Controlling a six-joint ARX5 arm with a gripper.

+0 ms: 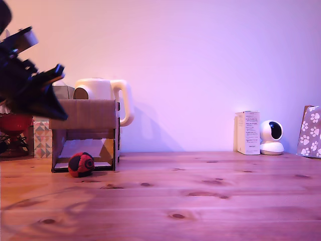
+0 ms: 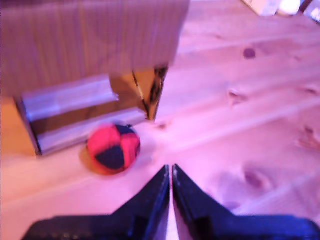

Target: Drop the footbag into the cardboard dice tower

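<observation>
The red and black footbag (image 1: 81,164) lies on the wooden table right in front of the lower opening of the cardboard dice tower (image 1: 89,114); the wrist view shows the footbag (image 2: 113,149) just outside the tower's pale ramp (image 2: 70,95). My gripper (image 2: 169,171) hangs above the table, apart from the footbag, its two dark fingers pressed together with nothing between them. In the exterior view the dark arm (image 1: 30,85) sits high at the left, partly overlapping the tower's upper corner.
A cream kettle (image 1: 108,95) stands behind the tower. A patterned box (image 1: 42,139) and a red object (image 1: 14,123) sit at the exterior view's left. At the right stand a white box (image 1: 248,132), a small white camera (image 1: 272,137) and a paw-print bag (image 1: 311,131).
</observation>
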